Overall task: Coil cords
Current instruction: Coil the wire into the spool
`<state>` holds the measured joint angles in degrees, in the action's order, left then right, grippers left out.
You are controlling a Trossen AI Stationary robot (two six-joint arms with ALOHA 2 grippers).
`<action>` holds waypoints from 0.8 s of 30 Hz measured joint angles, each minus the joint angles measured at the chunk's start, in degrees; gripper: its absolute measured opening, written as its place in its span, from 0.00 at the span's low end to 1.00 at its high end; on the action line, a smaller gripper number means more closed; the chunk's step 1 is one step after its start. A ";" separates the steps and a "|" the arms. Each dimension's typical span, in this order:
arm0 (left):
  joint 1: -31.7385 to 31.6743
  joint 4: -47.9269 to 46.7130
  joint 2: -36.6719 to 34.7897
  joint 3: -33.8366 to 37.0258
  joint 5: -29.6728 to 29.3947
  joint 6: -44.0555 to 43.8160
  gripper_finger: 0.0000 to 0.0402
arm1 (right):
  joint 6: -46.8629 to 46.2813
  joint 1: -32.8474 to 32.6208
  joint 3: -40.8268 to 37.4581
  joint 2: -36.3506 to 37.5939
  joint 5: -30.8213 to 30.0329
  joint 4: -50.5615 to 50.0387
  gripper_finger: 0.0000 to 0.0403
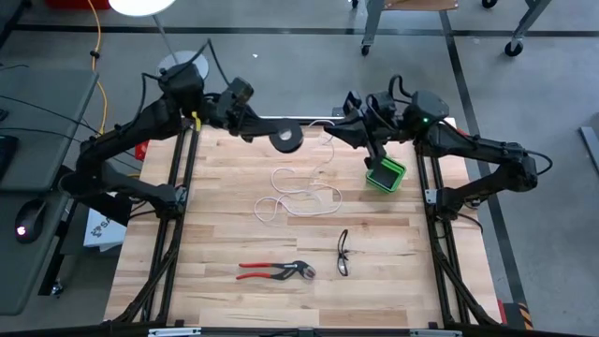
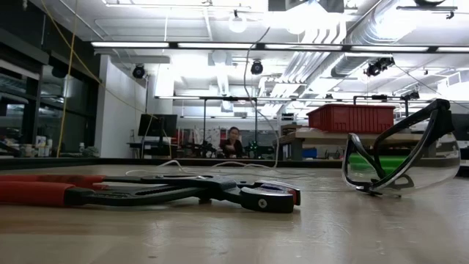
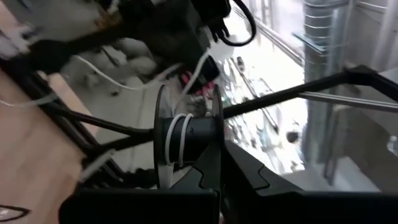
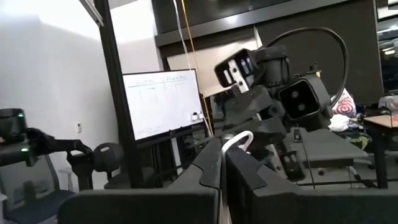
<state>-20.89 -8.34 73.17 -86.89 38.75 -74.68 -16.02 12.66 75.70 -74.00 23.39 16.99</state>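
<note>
Left wrist view alone shows white cord (image 3: 176, 138) wound a few turns round black spool (image 3: 189, 140), clamped in left end effector (image 3: 205, 180). Right wrist view shows right end effector (image 4: 222, 163) pressed together on a cord loop. High view: both sit at far counter (image 1: 215, 300) edge, spool (image 1: 285, 139) left of centre, thin cord (image 1: 299, 198) trailing in slack loops mid-counter. Nearer: red-handled pliers (image 1: 276, 271), clear glasses (image 1: 343, 253). Green box (image 1: 385, 175) at right.
</note>
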 joint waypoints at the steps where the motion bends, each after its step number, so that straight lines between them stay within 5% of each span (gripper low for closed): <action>1: 0.39 1.48 0.68 0.00 0.32 -0.97 0.00 | -0.01 0.18 0.00 -0.01 0.18 0.00 0.00; 12: 3.36 21.91 9.72 0.00 5.70 -11.90 0.00 | 1.55 0.96 0.00 -0.24 2.59 3.74 0.00; 24: 5.64 45.05 18.18 0.00 3.47 -20.43 0.00 | 5.83 0.96 0.00 -0.28 2.77 4.54 0.00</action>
<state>-15.25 36.71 91.35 -86.89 42.22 -95.12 -10.19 13.63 75.70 -74.28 26.16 21.53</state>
